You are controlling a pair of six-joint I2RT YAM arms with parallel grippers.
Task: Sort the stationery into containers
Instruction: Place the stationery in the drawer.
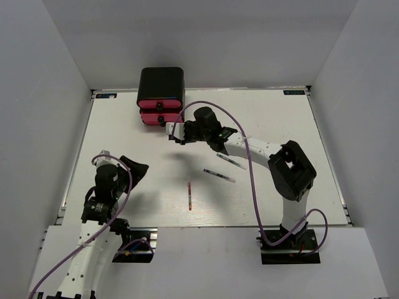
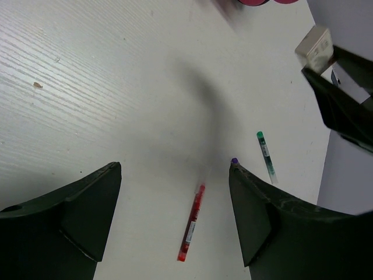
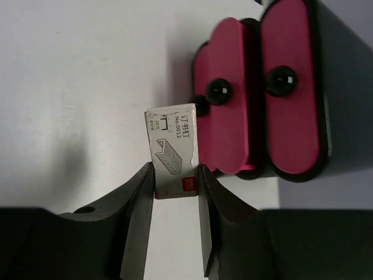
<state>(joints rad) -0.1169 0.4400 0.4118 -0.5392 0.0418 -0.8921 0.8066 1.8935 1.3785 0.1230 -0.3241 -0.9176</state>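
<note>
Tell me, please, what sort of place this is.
Probably a robot test bench: a white table boxed in by plain walls, two arms bolted at its near edge, a few pens laid out.

One red pen (image 1: 189, 196), two dark pens (image 1: 219, 175) — one staple box (image 3: 173, 153) — three pink drawers (image 3: 289, 116).

L arm (image 1: 73, 265) & R arm (image 1: 249, 149): white links, blk joints, purple cables (image 1: 254, 187).

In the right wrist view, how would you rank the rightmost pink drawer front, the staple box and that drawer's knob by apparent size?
1. rightmost pink drawer front
2. staple box, though it is nearer the camera
3. knob
</note>
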